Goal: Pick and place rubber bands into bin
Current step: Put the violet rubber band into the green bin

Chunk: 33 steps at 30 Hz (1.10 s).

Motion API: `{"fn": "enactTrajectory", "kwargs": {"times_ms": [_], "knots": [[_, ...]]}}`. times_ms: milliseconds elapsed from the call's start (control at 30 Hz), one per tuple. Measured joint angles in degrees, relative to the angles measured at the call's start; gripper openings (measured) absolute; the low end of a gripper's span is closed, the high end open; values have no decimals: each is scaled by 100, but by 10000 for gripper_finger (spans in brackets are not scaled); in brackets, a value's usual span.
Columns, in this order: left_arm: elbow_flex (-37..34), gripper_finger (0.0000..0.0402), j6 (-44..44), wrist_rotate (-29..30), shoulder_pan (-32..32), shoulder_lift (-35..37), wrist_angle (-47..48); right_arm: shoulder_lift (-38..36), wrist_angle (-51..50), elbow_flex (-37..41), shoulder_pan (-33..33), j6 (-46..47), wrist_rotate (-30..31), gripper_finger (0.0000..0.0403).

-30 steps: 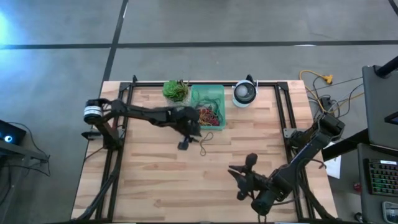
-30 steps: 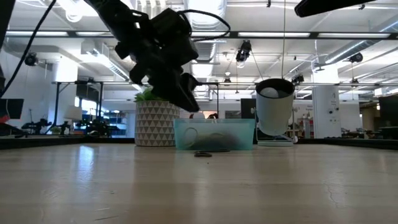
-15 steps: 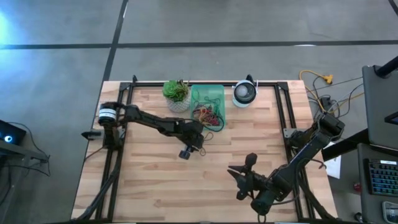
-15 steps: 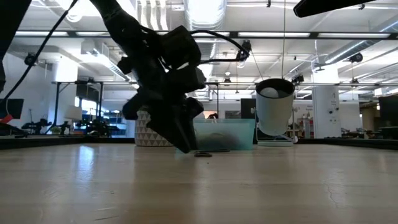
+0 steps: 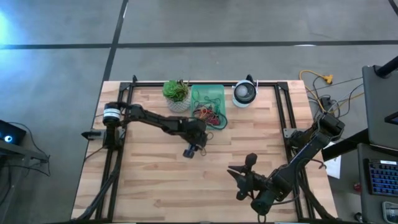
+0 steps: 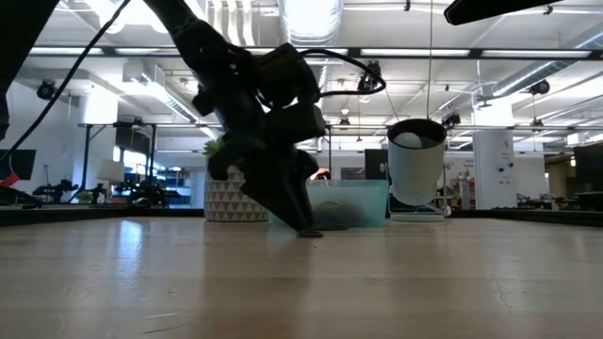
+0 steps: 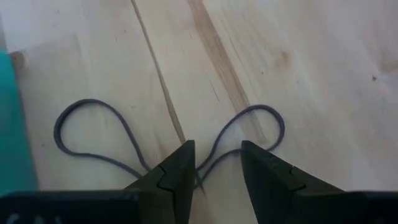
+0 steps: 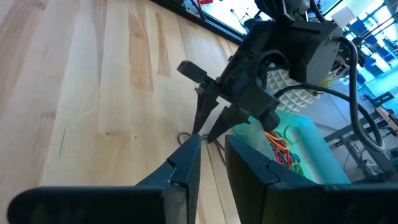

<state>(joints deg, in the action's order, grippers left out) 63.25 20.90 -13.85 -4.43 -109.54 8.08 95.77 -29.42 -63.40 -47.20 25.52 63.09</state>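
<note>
Dark left gripper [image 7: 214, 163] angled down, fingers apparently straddling rubber band [image 7: 93, 134].

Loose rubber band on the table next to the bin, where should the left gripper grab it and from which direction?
At the narrow waist of the rubber band, coming straight down from above. It lies flat on the table pinched into two loops, and both strands run close together between them. The left gripper is open and straddles that spot, so one close should catch both.
</note>
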Motion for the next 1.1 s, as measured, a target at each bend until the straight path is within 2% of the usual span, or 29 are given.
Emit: {"fn": "enactTrajectory", "kwargs": {"times_ms": [300, 833, 1100], "knots": [[-43, 114, 205, -23, 14, 4, 169, 0, 21, 0, 0, 0, 0, 68], [-54, 114, 1506, 767, 439, 23, 200, 0, 19, 7, 0, 0, -4, 68], [65, 114, 1288, 555, 427, 7, 374, 0, 27, 7, 0, 0, -4, 68]]}}
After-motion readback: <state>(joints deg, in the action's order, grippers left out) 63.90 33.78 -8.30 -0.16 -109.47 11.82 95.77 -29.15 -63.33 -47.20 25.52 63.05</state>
